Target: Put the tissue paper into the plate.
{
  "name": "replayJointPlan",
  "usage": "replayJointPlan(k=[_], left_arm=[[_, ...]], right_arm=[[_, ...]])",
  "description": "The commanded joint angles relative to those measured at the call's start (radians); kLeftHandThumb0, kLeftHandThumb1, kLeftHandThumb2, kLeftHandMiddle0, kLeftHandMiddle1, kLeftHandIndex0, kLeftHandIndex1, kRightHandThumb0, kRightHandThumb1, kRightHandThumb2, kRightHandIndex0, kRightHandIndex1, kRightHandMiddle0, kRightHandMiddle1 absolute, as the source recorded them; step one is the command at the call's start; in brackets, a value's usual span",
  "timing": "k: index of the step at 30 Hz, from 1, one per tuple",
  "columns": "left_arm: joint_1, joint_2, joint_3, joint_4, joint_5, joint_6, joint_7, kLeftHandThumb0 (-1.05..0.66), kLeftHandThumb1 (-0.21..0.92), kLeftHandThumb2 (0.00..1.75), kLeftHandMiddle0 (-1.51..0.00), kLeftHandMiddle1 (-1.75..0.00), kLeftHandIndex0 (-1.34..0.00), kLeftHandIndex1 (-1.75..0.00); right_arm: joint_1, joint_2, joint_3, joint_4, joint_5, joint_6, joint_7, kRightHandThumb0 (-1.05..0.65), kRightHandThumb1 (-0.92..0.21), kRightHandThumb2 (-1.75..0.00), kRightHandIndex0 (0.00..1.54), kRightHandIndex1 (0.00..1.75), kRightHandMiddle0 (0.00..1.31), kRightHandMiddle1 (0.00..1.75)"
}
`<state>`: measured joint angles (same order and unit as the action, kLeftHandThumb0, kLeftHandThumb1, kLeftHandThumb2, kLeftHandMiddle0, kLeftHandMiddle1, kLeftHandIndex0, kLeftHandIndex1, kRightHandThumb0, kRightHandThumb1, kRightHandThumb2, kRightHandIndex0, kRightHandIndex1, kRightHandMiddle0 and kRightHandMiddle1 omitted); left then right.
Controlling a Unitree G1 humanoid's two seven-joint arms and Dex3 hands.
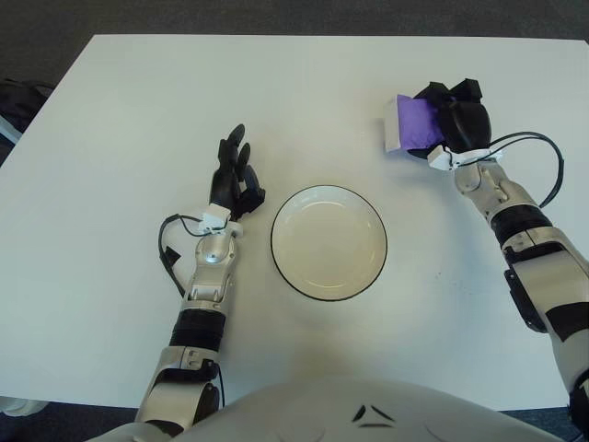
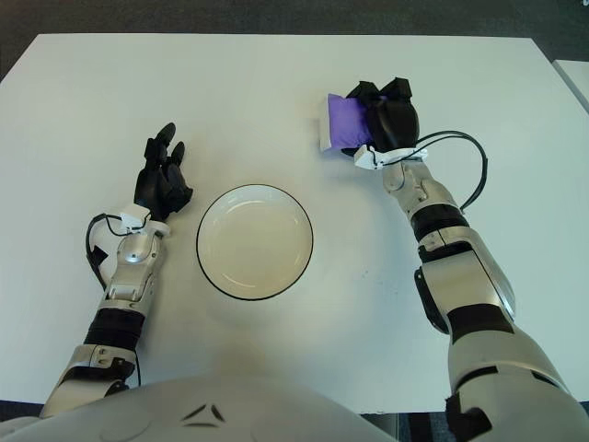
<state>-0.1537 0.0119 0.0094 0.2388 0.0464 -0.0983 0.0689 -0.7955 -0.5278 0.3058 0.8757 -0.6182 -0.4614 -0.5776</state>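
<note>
On the white desk (image 1: 110, 110), the left hand (image 1: 234, 175) shows just beside the plate at about its nine to ten o'clock, fingers loosely extended and holding nothing. The plate (image 1: 329, 242), white with a dark rim, sits mid-desk with nothing in it. At roughly one o'clock from the plate, well apart from it, the right hand (image 1: 451, 122) has its dark fingers curled around the purple tissue paper (image 1: 410, 127), whose white end sticks out toward the left.

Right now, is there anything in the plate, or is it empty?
Empty. The plate shows only its bare cream inside. The purple tissue paper is up by the right hand, which grips it. The left hand shows left of the plate.
</note>
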Motion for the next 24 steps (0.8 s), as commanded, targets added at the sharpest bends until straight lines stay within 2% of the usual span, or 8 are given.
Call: replayJointPlan(k=[1, 10, 14, 20, 24], left_arm=[[0.073, -0.001, 0.001, 0.095, -0.006, 0.076, -0.013, -0.79, 0.92, 1.0, -0.33, -0.01, 0.0, -0.52], [0.075, 0.005, 0.003, 0.102, -0.008, 0.059, -0.018, -0.79, 0.92, 1.0, -0.33, -0.01, 0.0, -0.52], [0.076, 0.007, 0.003, 0.106, -0.008, 0.048, -0.018, -0.79, 0.92, 1.0, -0.33, -0.01, 0.0, -0.52], [0.077, 0.008, 0.003, 0.109, -0.007, 0.043, -0.017, -0.79, 0.92, 1.0, -0.33, -0.01, 0.0, -0.51], [0.076, 0.006, 0.003, 0.104, -0.004, 0.052, -0.013, -0.79, 0.92, 1.0, -0.33, -0.01, 0.0, -0.5]], right_arm=[[0.009, -0.023, -0.058, -0.117, 0.036, 0.039, 0.035, -0.01, -0.21, -1.43, 1.35, 1.75, 1.14, 1.75], [-0.018, -0.034, -0.148, -0.283, 0.075, 0.115, 0.15, -0.04, -0.24, -1.37, 1.35, 1.75, 1.13, 1.75], [-0.05, -0.04, -0.179, -0.426, 0.103, 0.173, 0.269, -0.05, -0.25, -1.36, 1.35, 1.75, 1.13, 1.75], [-0.038, -0.028, -0.203, -0.572, 0.125, 0.248, 0.394, -0.05, -0.26, -1.34, 1.34, 1.75, 1.11, 1.75], [0.022, 0.012, -0.193, -0.834, 0.131, 0.349, 0.513, -0.06, -0.28, -1.31, 1.32, 1.75, 1.08, 1.75]])
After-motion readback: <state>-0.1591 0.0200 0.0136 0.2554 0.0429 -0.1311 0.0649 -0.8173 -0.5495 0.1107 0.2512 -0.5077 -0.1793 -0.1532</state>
